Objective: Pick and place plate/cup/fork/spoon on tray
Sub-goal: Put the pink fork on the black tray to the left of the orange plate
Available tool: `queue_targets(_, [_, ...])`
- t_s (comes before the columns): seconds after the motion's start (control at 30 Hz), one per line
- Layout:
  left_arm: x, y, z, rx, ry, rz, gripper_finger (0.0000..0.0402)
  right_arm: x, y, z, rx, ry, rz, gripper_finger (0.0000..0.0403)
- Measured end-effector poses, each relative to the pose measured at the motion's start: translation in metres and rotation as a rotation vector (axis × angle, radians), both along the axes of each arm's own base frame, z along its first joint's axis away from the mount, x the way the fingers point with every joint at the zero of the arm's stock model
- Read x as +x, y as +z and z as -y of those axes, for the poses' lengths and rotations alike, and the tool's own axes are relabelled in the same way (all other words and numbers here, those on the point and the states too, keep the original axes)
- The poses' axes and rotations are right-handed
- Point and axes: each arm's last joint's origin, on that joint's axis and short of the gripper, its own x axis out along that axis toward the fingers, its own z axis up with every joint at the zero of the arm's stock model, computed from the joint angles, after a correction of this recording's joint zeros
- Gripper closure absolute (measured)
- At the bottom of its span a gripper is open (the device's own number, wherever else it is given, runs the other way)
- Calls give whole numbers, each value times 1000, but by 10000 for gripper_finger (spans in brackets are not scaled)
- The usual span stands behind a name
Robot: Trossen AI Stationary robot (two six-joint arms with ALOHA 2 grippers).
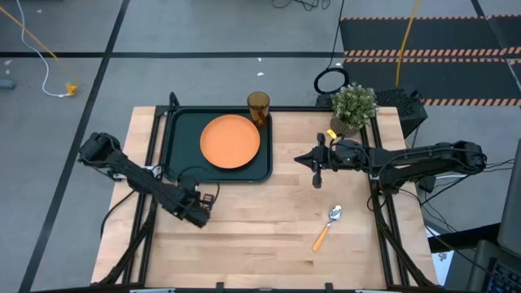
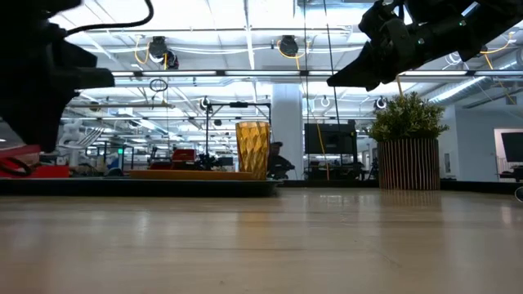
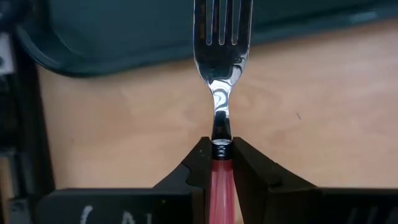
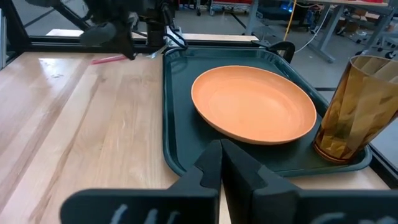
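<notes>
The dark tray [image 1: 181, 146] lies at the table's far left with the orange plate [image 1: 230, 142] on it and the amber cup [image 1: 258, 107] upright in its far right corner. My left gripper [image 1: 205, 201] is just near of the tray, shut on the fork [image 3: 222, 37], whose tines point out over the tray's near rim [image 3: 124, 59]. The orange-handled spoon [image 1: 328, 226] lies flat on the table's near right. My right gripper [image 1: 317, 172] is shut and empty, right of the tray, above the table. My left gripper pinches the fork's pink-red handle [image 3: 221, 180] between its two fingers, at the end next to the metal neck. The fork lies along the fingers and sticks out ahead of them toward the tray. Whether the fork touches the table, I cannot tell.
A tan pot with a green plant [image 1: 353, 106] stands at the table's far right, just beyond my right arm. Bare wood [image 1: 260, 236] lies between the tray and the table's near edge.
</notes>
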Motion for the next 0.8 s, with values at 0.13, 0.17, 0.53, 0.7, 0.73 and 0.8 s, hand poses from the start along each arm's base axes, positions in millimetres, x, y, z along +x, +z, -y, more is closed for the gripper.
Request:
queue_targets(0.13, [0,9,-19,17,30,-8,355,0,1,0,-26,8,2,403])
queue_targets(0.17, [0,11,-24,27,32,-4,355,0,1,0,-36,11,8,403])
queue_targets(0.53, [0,32,-87,133,60,-11,355,2,9,0,-151,35,75,403])
queue_targets(0.7, [0,32,-117,123,83,-56,355,3,10,1,-222,51,70,403])
queue_targets(0.73, [1,32,-124,120,82,-59,355,3,10,1,-235,54,68,403])
queue_targets(0.8, [2,31,-136,117,83,-51,355,3,10,0,-264,62,64,403])
